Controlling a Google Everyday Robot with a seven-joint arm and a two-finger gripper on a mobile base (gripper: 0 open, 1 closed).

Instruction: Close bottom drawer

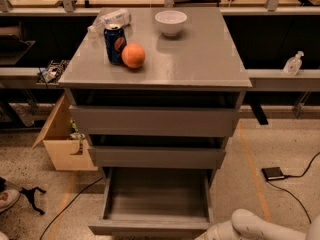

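Observation:
The bottom drawer (156, 199) is the lowest and narrowest of three grey drawers in a grey cabinet. It is pulled far out, and its shallow box is empty. Its flat front (150, 228) lies along the bottom edge of the view. My white arm (255, 226) comes in from the bottom right. My gripper (207, 235) is at the very bottom edge, next to the right end of the drawer's front, and is mostly cut off by the frame.
The middle drawer (157, 156) and top drawer (152, 121) stand slightly out. On the cabinet top are a blue soda can (115, 44), an orange (133, 56), a white bowl (171, 22) and a plastic bottle (111, 20). A cardboard box (62, 139) stands to the left. A black device (273, 173) with a cable lies on the floor to the right.

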